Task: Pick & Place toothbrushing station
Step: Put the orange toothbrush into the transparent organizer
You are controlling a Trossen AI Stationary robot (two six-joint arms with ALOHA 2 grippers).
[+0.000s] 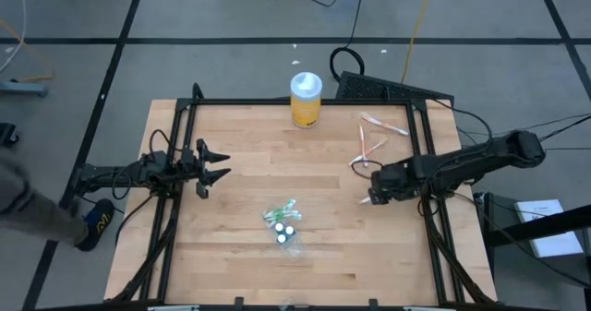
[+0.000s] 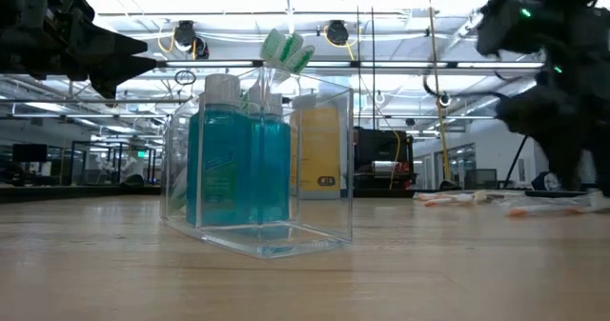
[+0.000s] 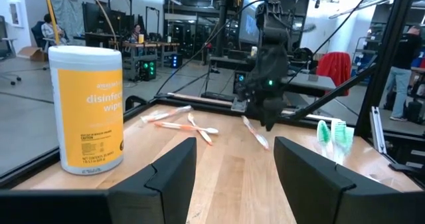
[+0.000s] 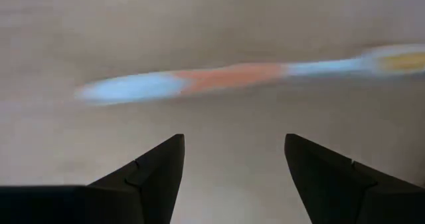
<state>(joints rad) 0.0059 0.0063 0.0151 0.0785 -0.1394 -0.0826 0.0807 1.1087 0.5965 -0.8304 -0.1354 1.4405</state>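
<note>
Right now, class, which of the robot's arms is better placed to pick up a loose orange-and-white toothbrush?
Probably the right. Its open right gripper hangs just above an orange-and-white toothbrush, while the open left gripper waits at the wooden table's opposite edge.

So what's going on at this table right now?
Nothing is held yet. The right gripper hangs open just above a loose toothbrush on the right side of the wooden table. The left gripper waits open over the table's left edge. The clear toothbrushing station, with three bottles and green brushes inside, sits untouched near the front middle. A yellow wipes jar stands at the back edge, with more toothbrushes scattered at the back right.
</note>
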